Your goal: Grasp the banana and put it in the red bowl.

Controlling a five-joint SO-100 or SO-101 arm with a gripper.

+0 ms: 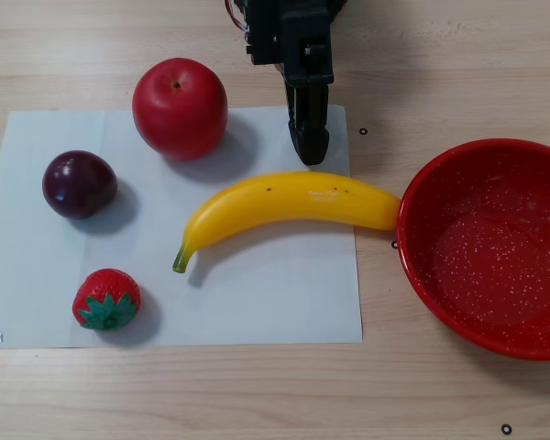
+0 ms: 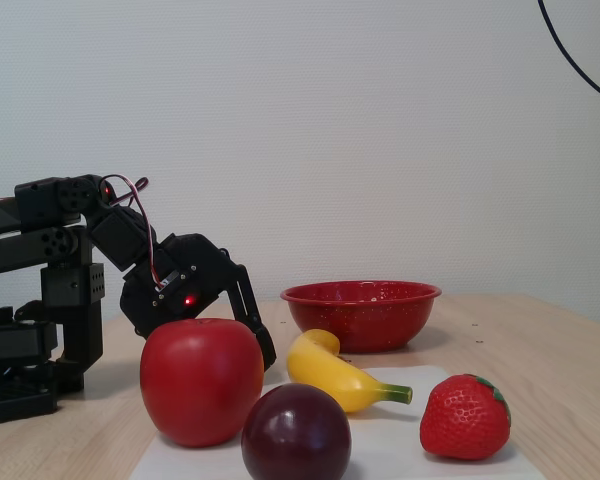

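Wood table point(image 1: 440, 55) | red bowl point(image 1: 491, 249) empty | banana point(image 1: 289, 207) on paper point(image 1: 257, 293) touching bowl | tool point(image 1: 308, 147) pressed together, empty

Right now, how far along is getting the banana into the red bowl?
Nothing looks done yet. The banana lies on the white paper, its end beside the red bowl, which holds nothing. The pincer hovers just behind the banana, empty. Left to do: grasp, lift, carry and release over the bowl.
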